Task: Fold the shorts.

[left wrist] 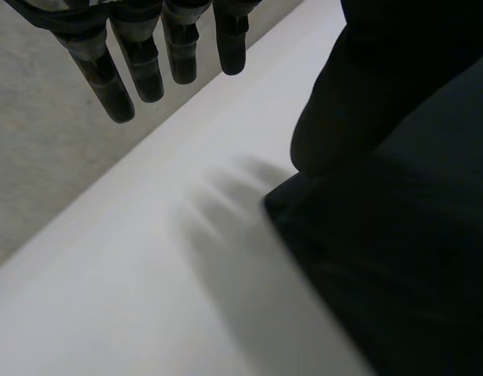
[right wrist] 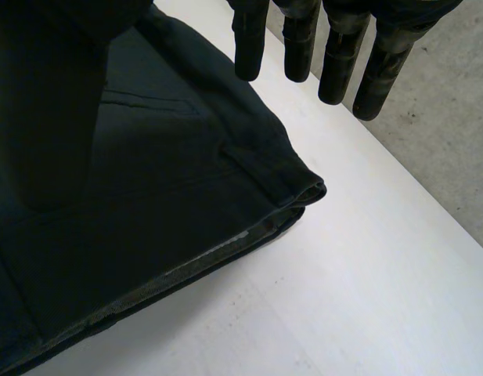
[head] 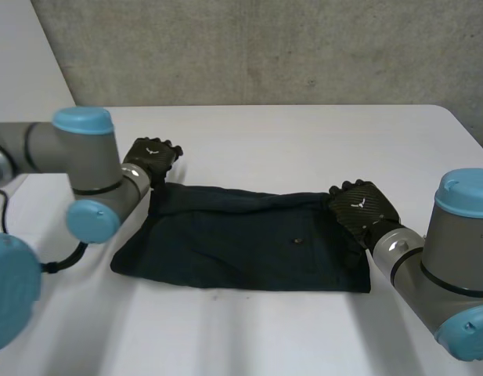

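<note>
- Lying flat across the middle of the white bench [head: 304,141], the dark navy cloth shorts [head: 241,239] are stretching from one hand to the other as a long folded band.
- The black left hand [head: 151,160] is sitting at the far left corner of the shorts.
- In the left wrist view its fingers [left wrist: 108,86] are hanging straight and slightly apart over bare bench just beyond that corner, clamping nothing. Its thumb is looming over the cloth's edge, and whether it is touching the cloth cannot be told.
- The black right hand [head: 362,207] is resting over the far right corner of the shorts.
- In the right wrist view its fingers [right wrist: 339,70] are pointing straight out past the layered corner, apart from one another and gripping nothing, while its thumb is lying above the dark cloth.
- A grey concrete wall [head: 264,47] is standing behind the bench.
</note>
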